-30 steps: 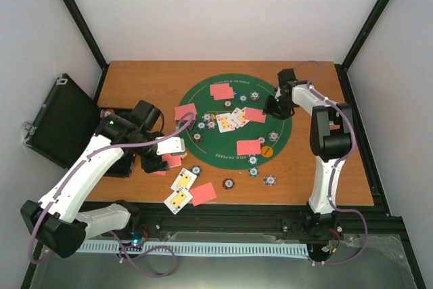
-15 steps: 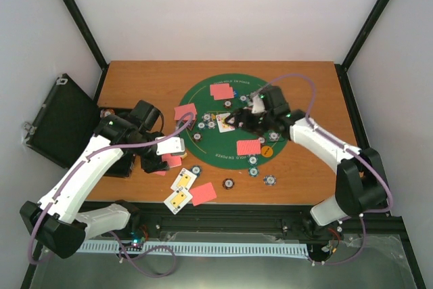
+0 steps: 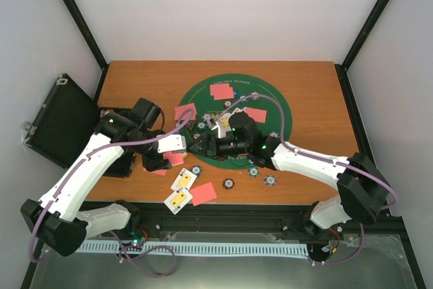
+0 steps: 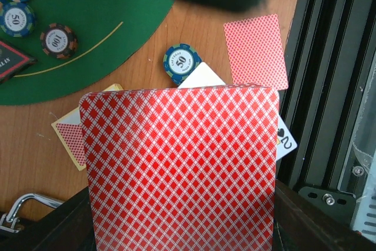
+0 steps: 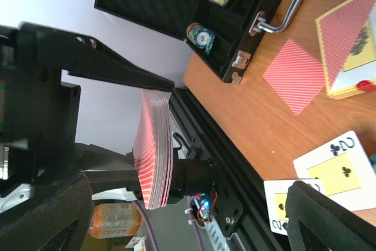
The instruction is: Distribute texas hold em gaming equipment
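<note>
Clamped in left gripper [image 3: 162, 153]: red-backed deck [image 4: 179, 163], held aloft for dealing. At its 3 o'clock: right gripper [image 3: 201, 145], jaws wide, empty, probably lined up to draw a card.

The card deck [image 4: 179, 168] is showing a red back with a white diamond lattice. The round mat [image 4: 70, 22] is looking green, and the 50 chip [image 4: 182, 63] is showing blue with pale stripes.

2 arms [image 3: 88, 160], 1 green mat [image 3: 201, 99], 1 black case [image 3: 64, 123], 1 deck [image 4: 179, 168].
</note>
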